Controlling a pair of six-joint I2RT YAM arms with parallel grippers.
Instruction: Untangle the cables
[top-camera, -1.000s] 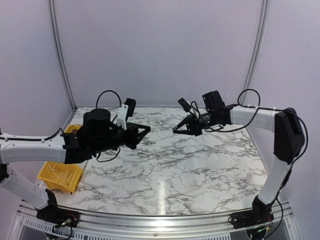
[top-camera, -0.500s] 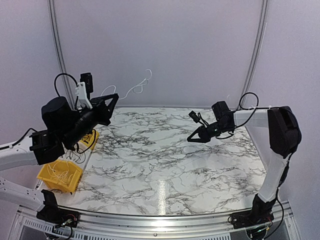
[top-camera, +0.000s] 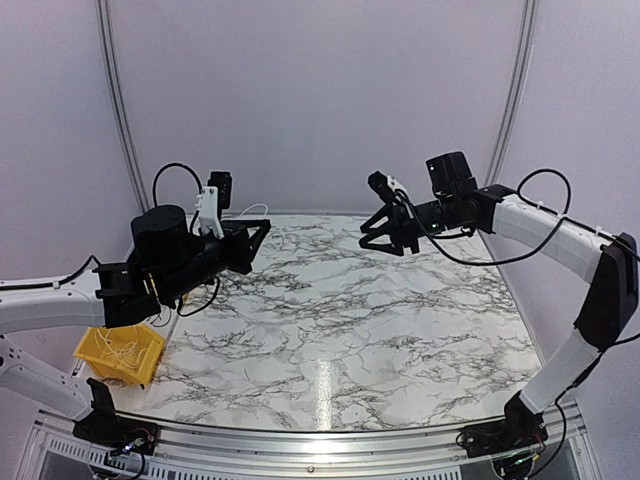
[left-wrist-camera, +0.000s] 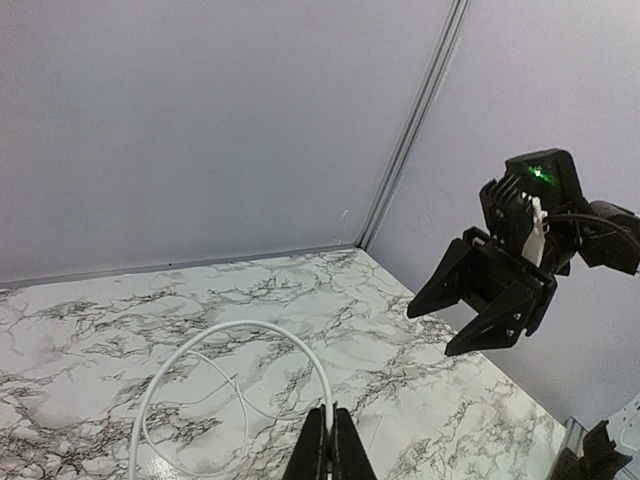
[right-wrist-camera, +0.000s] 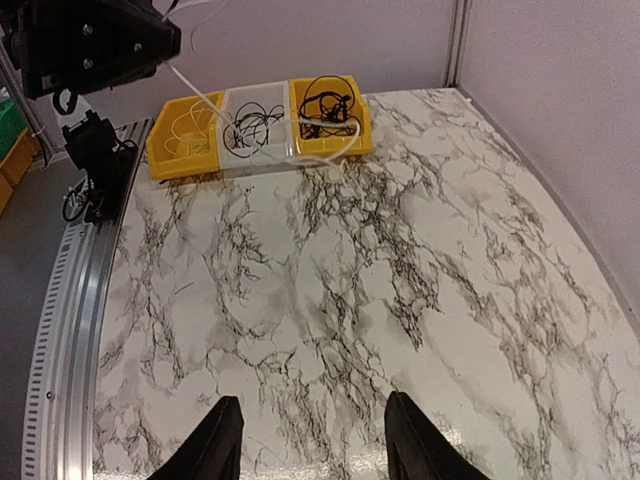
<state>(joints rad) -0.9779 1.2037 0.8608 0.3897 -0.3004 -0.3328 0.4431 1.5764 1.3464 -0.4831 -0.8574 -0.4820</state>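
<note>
The right pincer (right-wrist-camera: 312, 405) hangs above the marble table (right-wrist-camera: 420, 260), its two fingers spread with nothing between them. Far ahead of it and a little to the left, three bins (right-wrist-camera: 258, 160) stand in a row, yellow, clear, yellow, holding white and black cables (right-wrist-camera: 325, 100). A white cable (right-wrist-camera: 200, 95) slants from the left arm (right-wrist-camera: 90, 40), far ahead at the left, down in front of them.

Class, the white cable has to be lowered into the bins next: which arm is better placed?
Left. The left gripper is shut on the white cable and the bins sit on its side; the right gripper is open, empty.
</note>
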